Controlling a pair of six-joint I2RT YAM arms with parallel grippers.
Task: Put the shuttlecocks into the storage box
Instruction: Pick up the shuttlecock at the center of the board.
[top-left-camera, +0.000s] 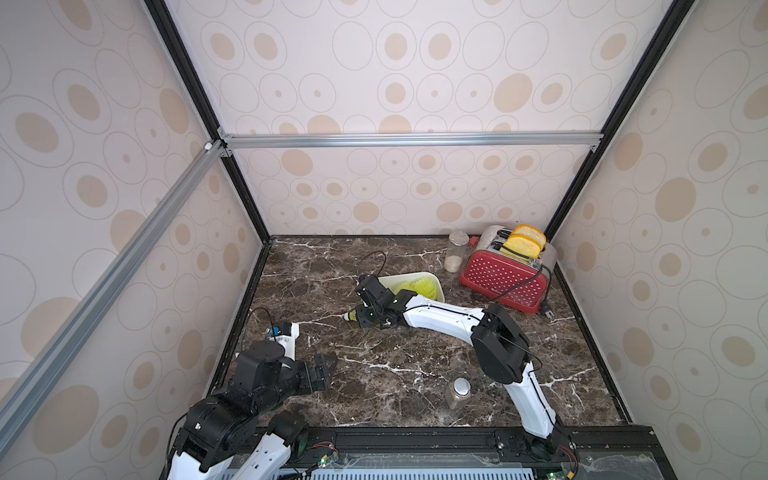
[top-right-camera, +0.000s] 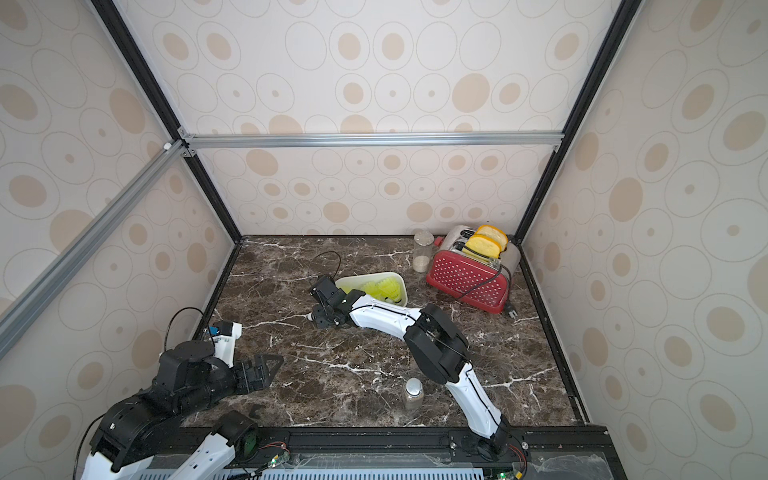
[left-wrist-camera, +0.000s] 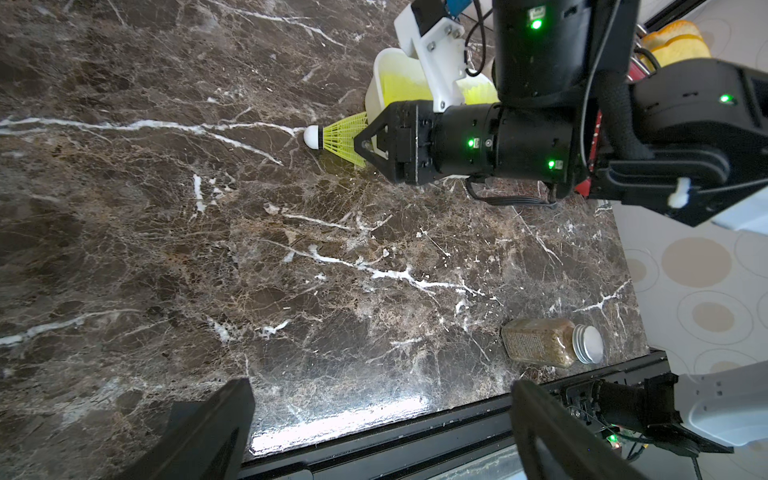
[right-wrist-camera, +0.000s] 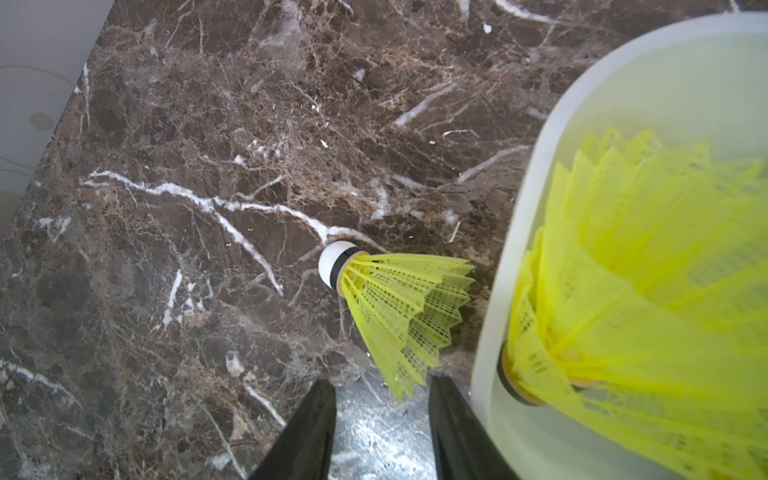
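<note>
Arms are shown in two poses. The right arm is stretched low over the table, bent at the elbow, with its wrist beside the storage box. The right gripper is kept just above the table with its jaws partly apart, and nothing is squeezed. One shuttlecock is laid on its side on the table, just beside the box wall, tip pointed away from the gripper. Only its skirt edge is found between the black fingers. The other shuttlecocks are piled inside the box. The left arm is folded by the front left corner, and the left gripper is spread wide with nothing in it.

The table is made like shiny dark brown marble with white cracks. The box is white, smooth and round-cornered. The skirts are made of neon yellow net with zigzag edges, and the loose one's tip is round and white with a black band.

Dotted walls are set on three sides. A red dotted toaster and a glass jar are kept in the back right corner, apart from the box. A silver-lidded jar is stood near the front, close to the right arm. Bare marble is left between the arms.
</note>
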